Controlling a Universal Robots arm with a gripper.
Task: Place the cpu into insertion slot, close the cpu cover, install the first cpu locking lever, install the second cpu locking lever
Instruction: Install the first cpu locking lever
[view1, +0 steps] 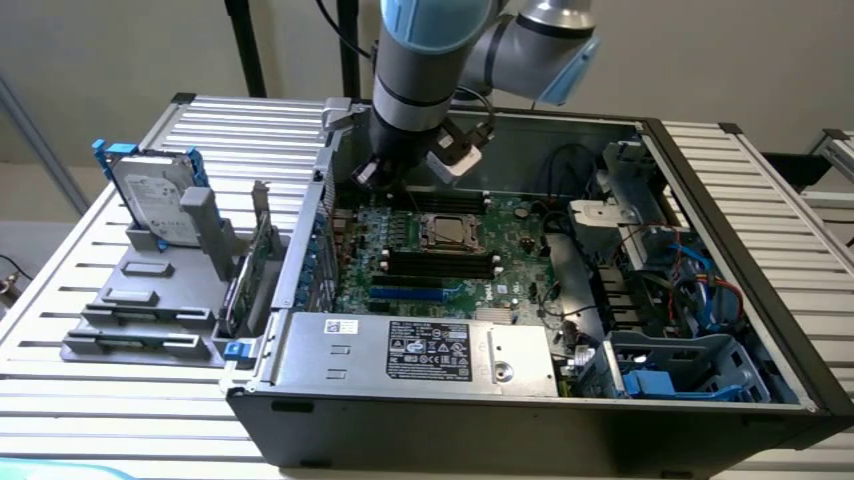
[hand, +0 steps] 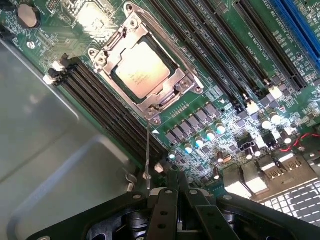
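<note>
The cpu (hand: 141, 68), a silvery square chip, lies in the insertion slot (hand: 116, 79) on the green board. The grey metal cpu cover (hand: 176, 85) is folded down flat around it. One thin wire locking lever (hand: 148, 150) stands up from the socket's corner and reaches towards my gripper (hand: 172, 181). The fingers are shut and sit just beside the lever's free end; whether they touch it I cannot tell. Another lever (hand: 167, 45) lies flat along the socket's edge. In the exterior view my gripper (view1: 375, 176) hangs above the board, toward the exterior view's left of the socket (view1: 451, 232).
Long black memory slots (hand: 107, 107) flank the socket, with blue slots (hand: 300, 25) further off. A labelled grey metal box (view1: 414, 350) fills the case's front. The grey case wall (hand: 45, 140) is close beside my gripper. Cables (view1: 694, 280) crowd the exterior view's right. A hard drive (view1: 154, 195) stands outside.
</note>
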